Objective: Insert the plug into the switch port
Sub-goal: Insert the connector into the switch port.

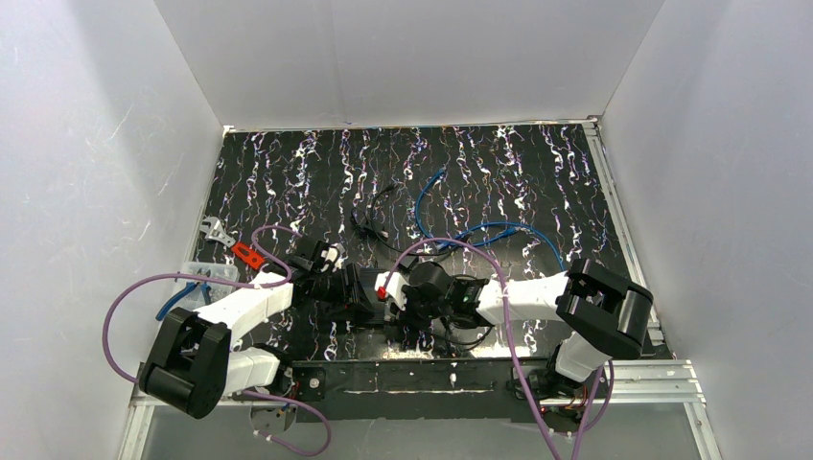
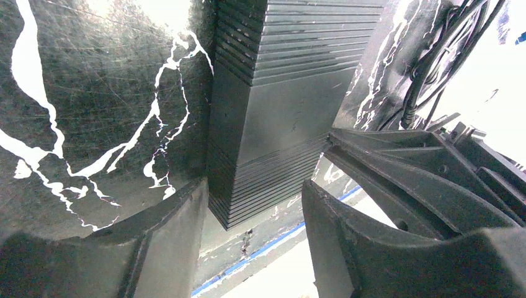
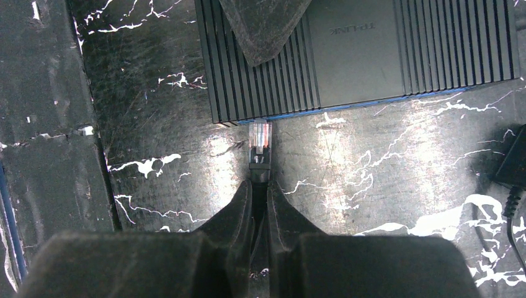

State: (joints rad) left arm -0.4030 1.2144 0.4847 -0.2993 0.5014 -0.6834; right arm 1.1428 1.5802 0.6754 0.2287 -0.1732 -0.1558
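My right claw [image 3: 260, 189] is pinched almost shut on the black boot behind the plug [image 3: 260, 133]. The plug juts straight ahead of my fingertips, its clear nose just at the front edge of the switch [image 3: 372, 56]. My left claw [image 2: 254, 186] stands about half open with the end of the switch between its fingers [image 2: 167, 242]. Both seem to be up against its sides, which I take for a brace.

The step in hand is the push home. I should square the plug to the port mouth, level with the bench [image 3: 372, 161], then drive straight forward from the right claw while the left stops the switch sliding away. My grip sits far back on the boot, so the nose may droop or swing; slow travel suits this.

Only the right wrist view shows the plug at the front edge, though the ports themselves hide under the lid. Only the left wrist view shows the brace. From above, a blue cable [image 1: 499, 230] lies beyond both claws, but the plug is too small to find.
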